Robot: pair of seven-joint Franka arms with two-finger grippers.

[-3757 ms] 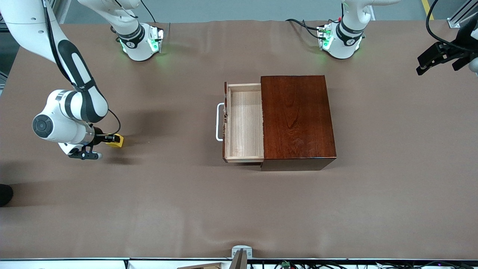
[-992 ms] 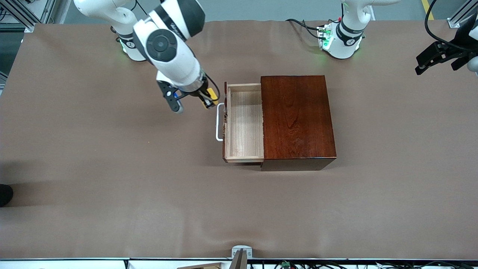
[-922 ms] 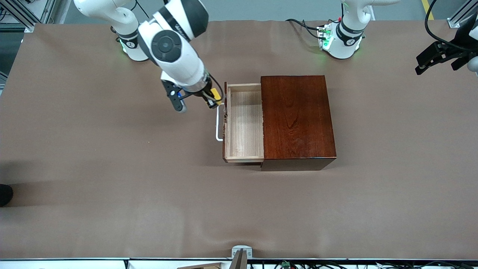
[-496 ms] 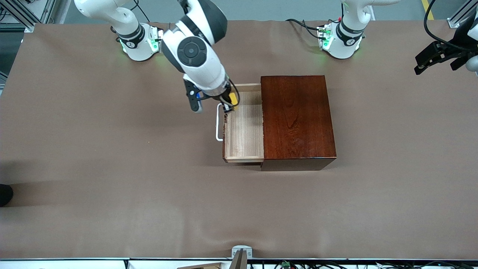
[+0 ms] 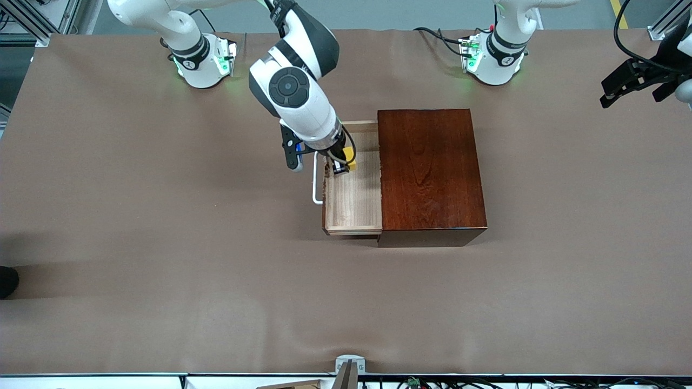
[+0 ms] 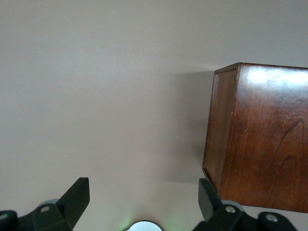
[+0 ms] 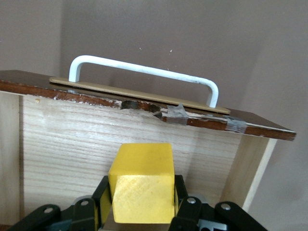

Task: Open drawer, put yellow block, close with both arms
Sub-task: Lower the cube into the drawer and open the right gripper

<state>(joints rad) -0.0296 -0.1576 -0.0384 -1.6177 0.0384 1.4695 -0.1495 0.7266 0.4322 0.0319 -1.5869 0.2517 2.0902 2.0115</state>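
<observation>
Right pincer (image 5: 343, 165) clamped on the yellow block (image 5: 350, 160), hanging over the pulled-out drawer (image 5: 354, 200) near its white handle (image 5: 315, 181), the mahogany box (image 5: 430, 173) beside it on the counter (image 5: 162, 243), left pincer (image 5: 630, 86) waiting with fingers apart at the counter's end.

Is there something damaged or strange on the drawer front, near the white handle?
Yes. The drawer front's top edge, just below the white handle, looks chipped, with tape patches along it. The right hand holds the yellow block over the tray.
</observation>
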